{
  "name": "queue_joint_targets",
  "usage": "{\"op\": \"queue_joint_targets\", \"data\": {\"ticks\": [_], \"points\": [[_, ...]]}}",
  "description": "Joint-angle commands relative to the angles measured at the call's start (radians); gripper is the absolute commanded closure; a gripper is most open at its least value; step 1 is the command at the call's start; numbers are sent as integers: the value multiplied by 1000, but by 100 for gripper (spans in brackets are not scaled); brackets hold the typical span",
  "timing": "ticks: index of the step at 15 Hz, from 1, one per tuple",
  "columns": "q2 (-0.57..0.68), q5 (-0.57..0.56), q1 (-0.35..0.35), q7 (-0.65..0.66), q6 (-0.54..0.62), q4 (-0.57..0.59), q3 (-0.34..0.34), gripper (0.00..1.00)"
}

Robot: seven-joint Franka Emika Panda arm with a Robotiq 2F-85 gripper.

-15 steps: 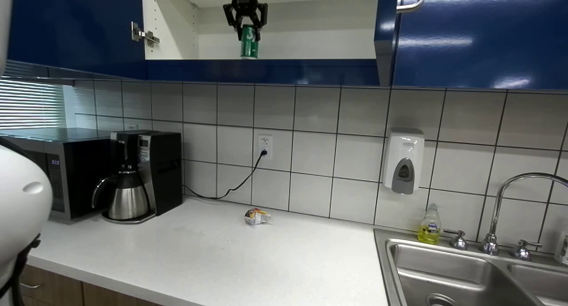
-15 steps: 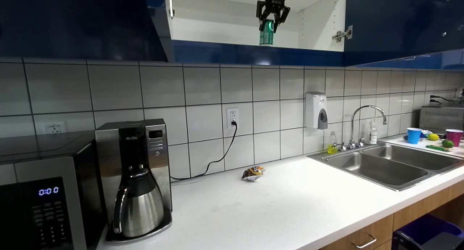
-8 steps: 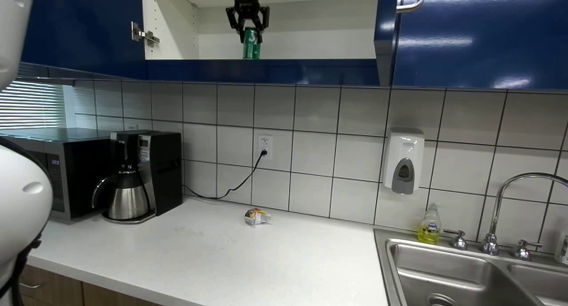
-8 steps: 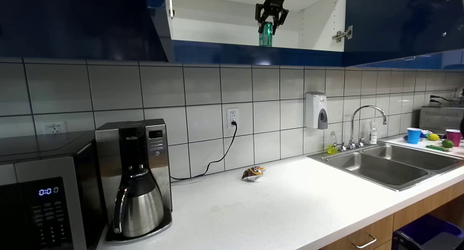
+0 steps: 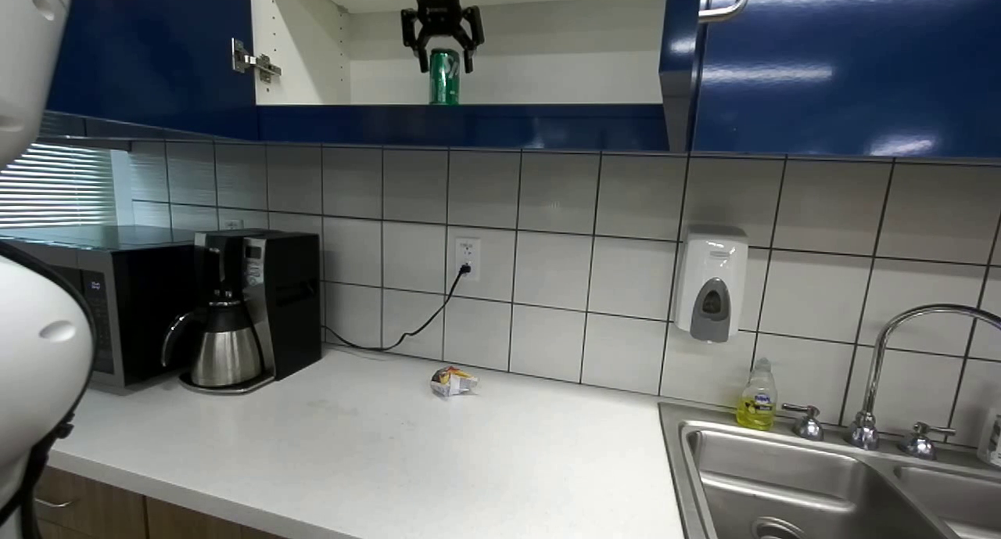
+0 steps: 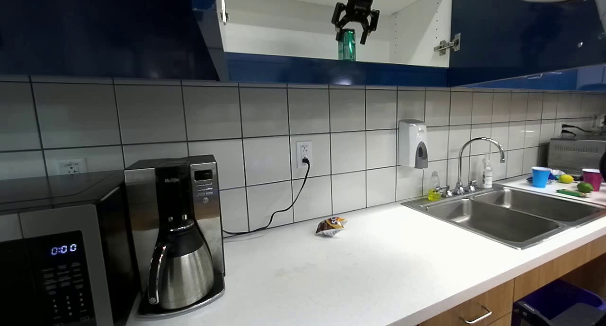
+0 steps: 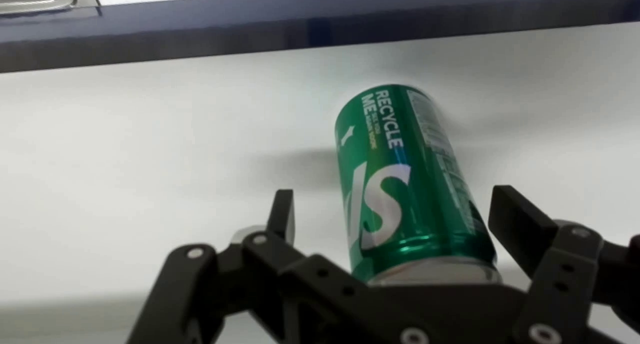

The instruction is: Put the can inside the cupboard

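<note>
The green can (image 5: 444, 85) stands upright on the white floor of the open cupboard (image 5: 547, 54), close behind its blue front edge; that edge hides the can's very bottom in both exterior views. From above, my gripper (image 5: 446, 66) reaches down around the can's upper part. In the wrist view the can (image 7: 400, 184) sits between the spread fingers, with a wide gap on the left and a narrower one beside the right finger (image 7: 520, 224). The jaws are open and hold nothing. Part of the silvery top is hidden by the gripper's body.
A swung-out blue door (image 5: 156, 62) flanks the cupboard, with another door panel (image 5: 680, 62) opposite. Below are a coffee maker (image 6: 175, 231), a microwave (image 6: 57, 259), a crumpled snack packet (image 6: 330, 225), a soap dispenser (image 5: 712, 285) and a sink (image 5: 680, 476).
My gripper and the can came down slightly onto the cupboard floor, shifting a little sideways. Within the last half second the fingers spread apart and let go of the can.
</note>
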Motion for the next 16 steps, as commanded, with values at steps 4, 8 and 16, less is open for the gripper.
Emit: {"op": "queue_joint_targets", "data": {"ticks": [4,8,16], "points": [[-77,35,-27,-41,-10,-79,-9,0],[-131,42,-39,-73,-3,-149,-16,0],[-314,46,-35,-171,32,-400,-25,0]]}}
